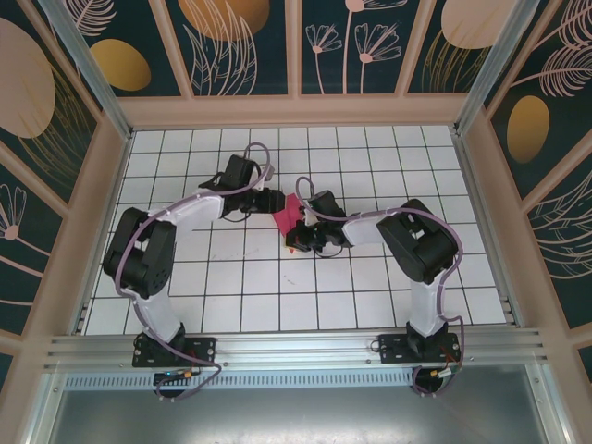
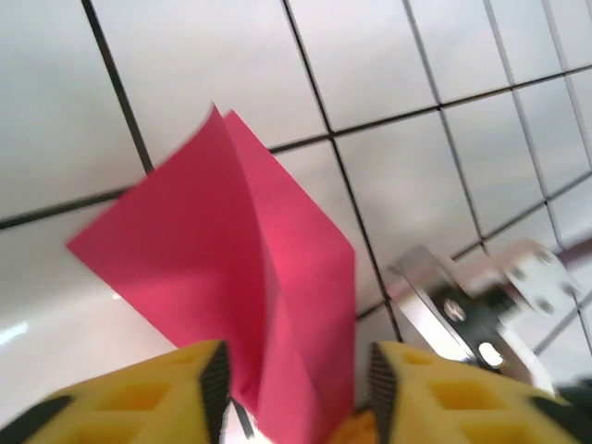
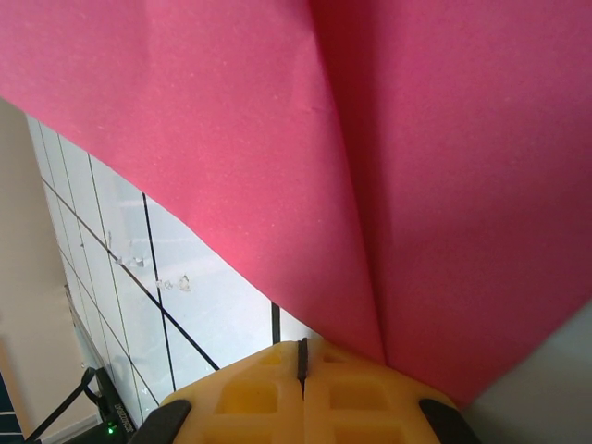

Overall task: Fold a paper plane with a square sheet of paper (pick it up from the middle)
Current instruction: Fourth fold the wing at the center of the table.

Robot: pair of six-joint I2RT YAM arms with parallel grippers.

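Observation:
The square sheet of paper (image 1: 288, 218) is red-pink and creased lengthwise, and it is held up off the white tiles at mid-table. My right gripper (image 3: 301, 353) is shut, its yellow fingertips pressed together on the sheet's lower edge (image 3: 370, 139). From the left, my left gripper (image 2: 296, 375) stands open around the same sheet (image 2: 231, 240), with a gap between each pad and the paper. In the top view the left gripper (image 1: 267, 200) and the right gripper (image 1: 302, 231) meet at the sheet. The paper plane is not finished yet.
White gridded tiles (image 1: 231, 277) cover the table, which is walled by a wooden frame (image 1: 296, 111) on three sides. Part of the right arm's metal wrist (image 2: 472, 301) sits close to the right of the left fingers.

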